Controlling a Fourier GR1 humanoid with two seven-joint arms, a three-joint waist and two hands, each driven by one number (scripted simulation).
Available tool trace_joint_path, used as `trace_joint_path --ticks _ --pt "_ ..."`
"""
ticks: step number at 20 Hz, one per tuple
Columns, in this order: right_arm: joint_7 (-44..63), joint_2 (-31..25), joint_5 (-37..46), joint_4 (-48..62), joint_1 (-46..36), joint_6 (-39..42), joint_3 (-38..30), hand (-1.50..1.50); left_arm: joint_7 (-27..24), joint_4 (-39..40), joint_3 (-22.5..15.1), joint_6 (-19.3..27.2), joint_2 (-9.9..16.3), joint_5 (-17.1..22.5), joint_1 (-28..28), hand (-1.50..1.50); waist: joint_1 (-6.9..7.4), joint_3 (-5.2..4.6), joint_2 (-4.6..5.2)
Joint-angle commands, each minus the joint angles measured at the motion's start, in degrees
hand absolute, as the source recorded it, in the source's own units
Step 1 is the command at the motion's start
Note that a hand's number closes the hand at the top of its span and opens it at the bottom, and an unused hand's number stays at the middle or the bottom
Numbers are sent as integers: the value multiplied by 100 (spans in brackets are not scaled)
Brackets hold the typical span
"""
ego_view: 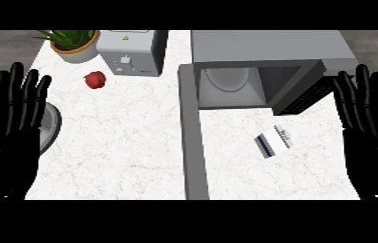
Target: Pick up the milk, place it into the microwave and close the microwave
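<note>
White marble surface (125, 152) stretches ahead of you, with the microwave (266, 49) at the back right, its door (193, 137) swung wide toward you. You see the milk (273, 141) lying on its side in front of the open cavity, between the door and your right hand (356, 112). Both hands are open and hold nothing, fingers straight; the left hand (22, 112) rests at the left edge. Watch the flat carton: it may slide away under your fingers, and the open door crowds your reach. A toaster (131, 52), plant (74, 44) and red apple (94, 79) sit close together.
</note>
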Motion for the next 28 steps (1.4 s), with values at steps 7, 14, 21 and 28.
trace_joint_path --ticks 7,14,21,28 --pt "20 -508 -984 -202 418 1072 -270 -150 543 99 228 -458 -169 1334 179 -150 206 89 -34" --pt "437 -475 -1107 -711 861 1078 -451 -150 937 -980 1173 -1235 354 2671 1330 -150 254 88 -42" --pt "-427 -337 -507 159 1123 1270 -699 -150 1258 -1497 1530 -1368 216 3059 1721 -150 244 92 -34" --pt "-855 -149 -237 898 1330 1187 -763 -150 887 -1593 2277 -2168 5 3737 2621 -150 281 91 -42"
